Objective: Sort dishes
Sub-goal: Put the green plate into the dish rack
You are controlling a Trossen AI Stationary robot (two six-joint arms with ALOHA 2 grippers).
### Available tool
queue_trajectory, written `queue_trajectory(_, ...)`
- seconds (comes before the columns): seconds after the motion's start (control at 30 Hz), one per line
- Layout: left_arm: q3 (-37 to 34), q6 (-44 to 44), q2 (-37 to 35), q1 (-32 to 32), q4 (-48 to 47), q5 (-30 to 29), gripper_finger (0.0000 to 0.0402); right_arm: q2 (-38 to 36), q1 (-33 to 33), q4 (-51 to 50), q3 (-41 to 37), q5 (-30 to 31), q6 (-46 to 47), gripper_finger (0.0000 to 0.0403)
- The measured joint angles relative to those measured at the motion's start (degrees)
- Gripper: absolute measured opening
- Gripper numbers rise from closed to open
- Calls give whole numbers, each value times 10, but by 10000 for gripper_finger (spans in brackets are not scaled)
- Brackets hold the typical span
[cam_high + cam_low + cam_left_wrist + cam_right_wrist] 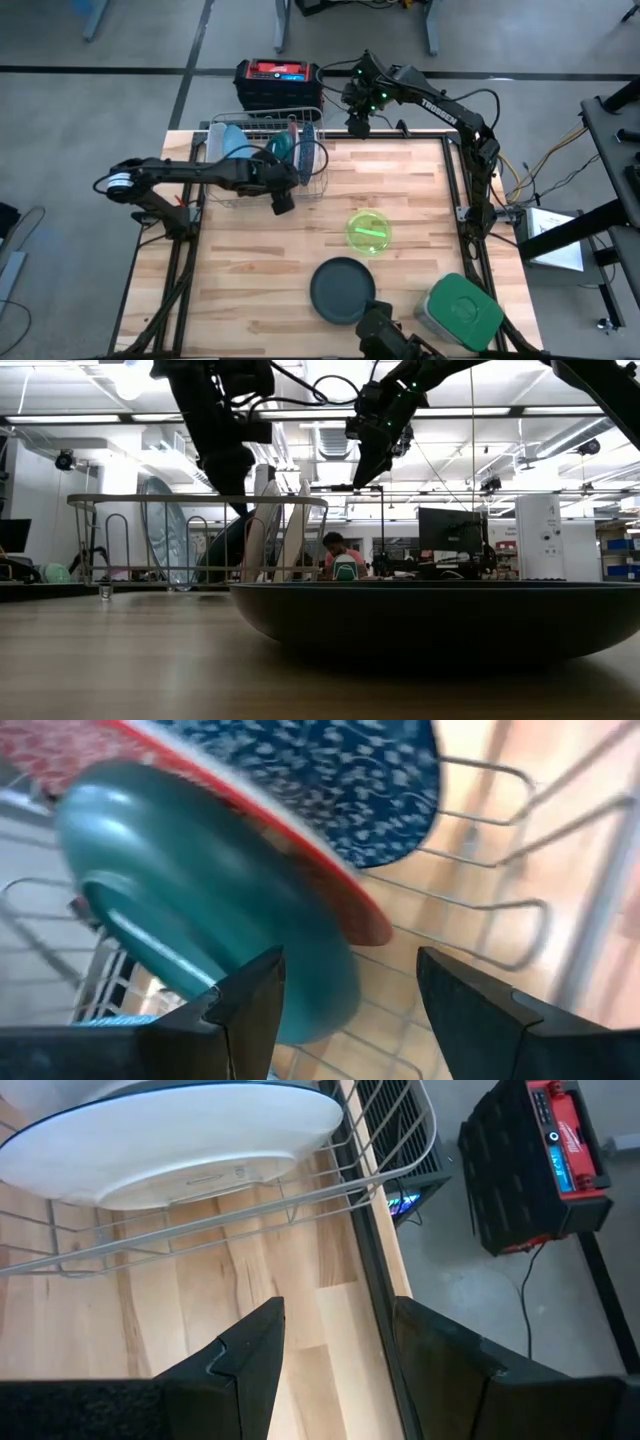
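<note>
The wire rack (265,160) stands at the far left of the wooden table (260,260) and holds several dishes on edge: a light blue plate (229,140) at its left end, a teal bowl (280,146), a red-rimmed plate (293,133) and a white plate (309,147) at its right end. The left wrist view shows the teal bowl (200,930) as smooth and glossy, leaning against the red-rimmed plate (300,840), whose face is reddish with a pale speckled pattern.

The left gripper (283,200) sits at the rack's near right corner, fingers (250,1005) spread apart with nothing between them. The right gripper (357,125) hovers at the table's far edge, just right of the rack; its fingers (245,1355) are parted and empty, with the white plate (180,1140) ahead of them.

On the open table lie a translucent lime green bowl (369,231) near the centre and a dark grey-teal plate (342,290) at the near edge. A grey container with a green lid (461,312) sits at the near right corner.
</note>
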Motion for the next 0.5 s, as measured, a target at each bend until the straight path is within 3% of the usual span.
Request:
queue_trajectory(0.13, 0, -27, 6, -1, -2, -41, 217, 0, 0, 1, 0, 0, 0, 179)
queue_trajectory(0.5, -1, -70, 29, -2, 0, -57, 217, 0, 0, 1, 0, 0, 0, 179)
